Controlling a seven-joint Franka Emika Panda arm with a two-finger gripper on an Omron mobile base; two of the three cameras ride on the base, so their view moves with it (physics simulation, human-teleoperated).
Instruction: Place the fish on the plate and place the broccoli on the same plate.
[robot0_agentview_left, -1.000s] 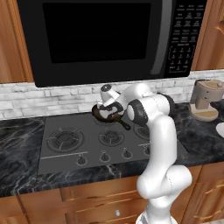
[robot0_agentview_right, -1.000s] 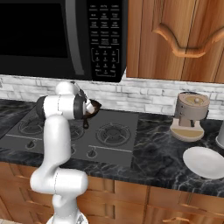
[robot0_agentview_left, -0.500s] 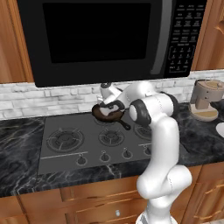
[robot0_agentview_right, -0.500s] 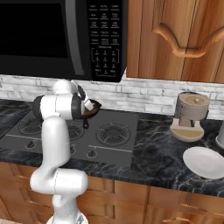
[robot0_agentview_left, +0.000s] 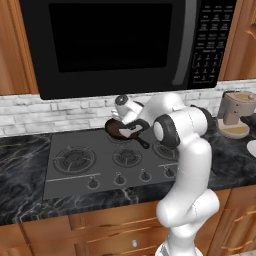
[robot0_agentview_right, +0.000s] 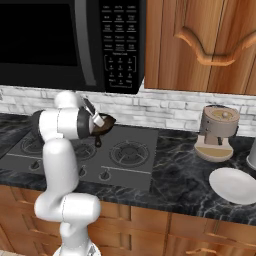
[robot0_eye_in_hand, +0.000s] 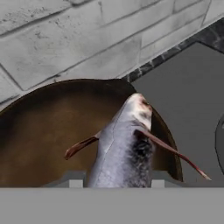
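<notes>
In the hand view, a dark brown pan (robot0_eye_in_hand: 48, 131) fills the left and middle of the frame. The silvery-grey fish (robot0_eye_in_hand: 124, 148) runs from frame centre down to the bottom, between the fingertips (robot0_eye_in_hand: 75, 180) of the end effector (robot0_eye_in_hand: 116, 181), which is nearly closed around it. Grey stovetop (robot0_eye_in_hand: 192, 100) lies at right.

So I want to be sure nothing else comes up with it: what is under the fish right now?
Under the fish is the dark brown inside of the frying pan. The fish's body covers the part right beneath it, and the fingers closing on it are barely visible.
</notes>
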